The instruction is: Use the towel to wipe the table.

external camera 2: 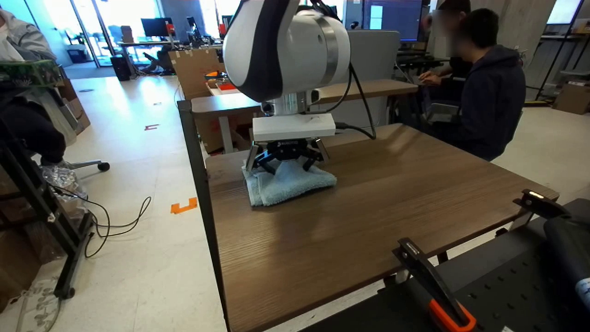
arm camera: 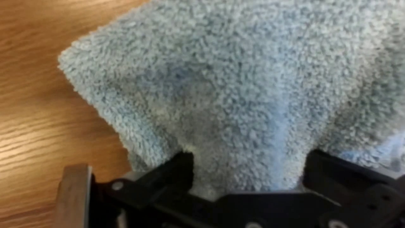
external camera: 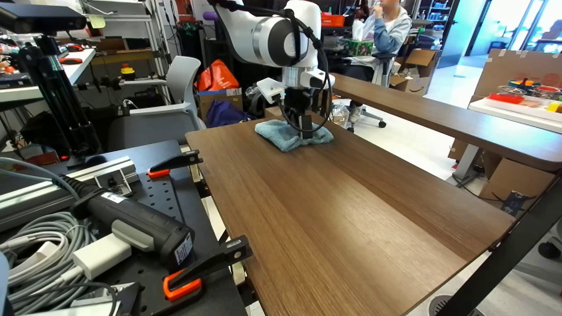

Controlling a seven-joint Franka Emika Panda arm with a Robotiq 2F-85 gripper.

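Note:
The towel point(external camera: 285, 137) is light blue and fluffy. It lies bunched on the far end of the brown wooden table point(external camera: 333, 210). In an exterior view the towel point(external camera 2: 290, 186) shows folded, with a raised hump between the fingers. My gripper point(external camera 2: 290, 168) points straight down into it. In the wrist view the towel point(arm camera: 237, 79) fills most of the picture, and the table point(arm camera: 28, 133) shows at the left. The gripper's two black fingers point(arm camera: 248, 167) stand open on both sides of a thick fold of towel. The fingertips' lower ends are hidden in the cloth.
A black side bench point(external camera: 162, 188) adjoins the table, with orange-and-black clamps point(external camera: 206, 267) at the table edge. A black handheld tool point(external camera: 136, 219) and coiled cables point(external camera: 48, 245) lie on it. A black post point(external camera 2: 198, 193) runs along a table edge. People sit nearby.

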